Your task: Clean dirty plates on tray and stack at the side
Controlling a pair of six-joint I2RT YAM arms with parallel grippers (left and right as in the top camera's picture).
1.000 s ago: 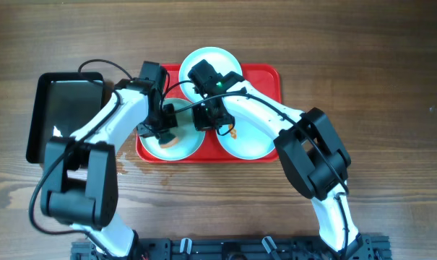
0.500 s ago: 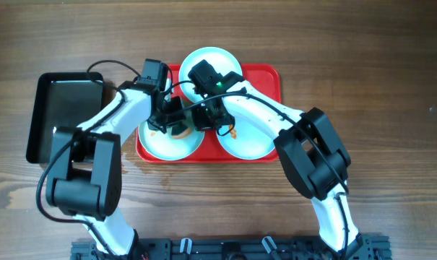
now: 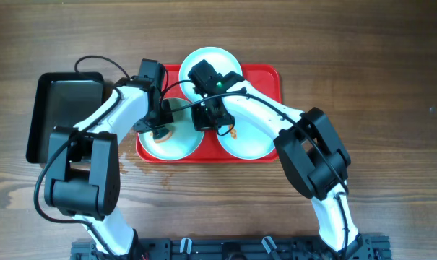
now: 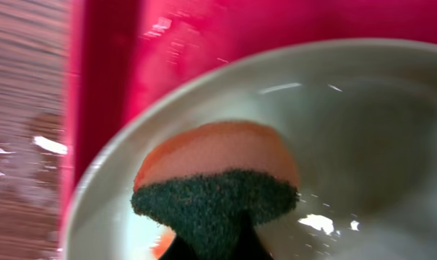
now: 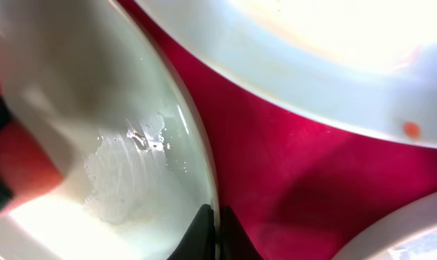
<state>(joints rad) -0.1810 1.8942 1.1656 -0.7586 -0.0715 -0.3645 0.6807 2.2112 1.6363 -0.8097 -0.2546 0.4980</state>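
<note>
The left claw (image 3: pixel 160 127), clamped on a sponge (image 4: pixel 214 180), has swept back toward nine o'clock across the plate (image 3: pixel 180 148) at the tray's (image 3: pixel 270 78) seven o'clock corner. The right claw (image 3: pixel 207 119) is pinched shut on that plate's rim. Scrubbing looks unfinished, so stacking must wait.

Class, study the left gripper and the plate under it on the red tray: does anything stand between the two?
Only the sponge that the left gripper is shut on; it sits on the inner surface of the plate, ahead of the gripper. Nothing else visible stands between them.
</note>
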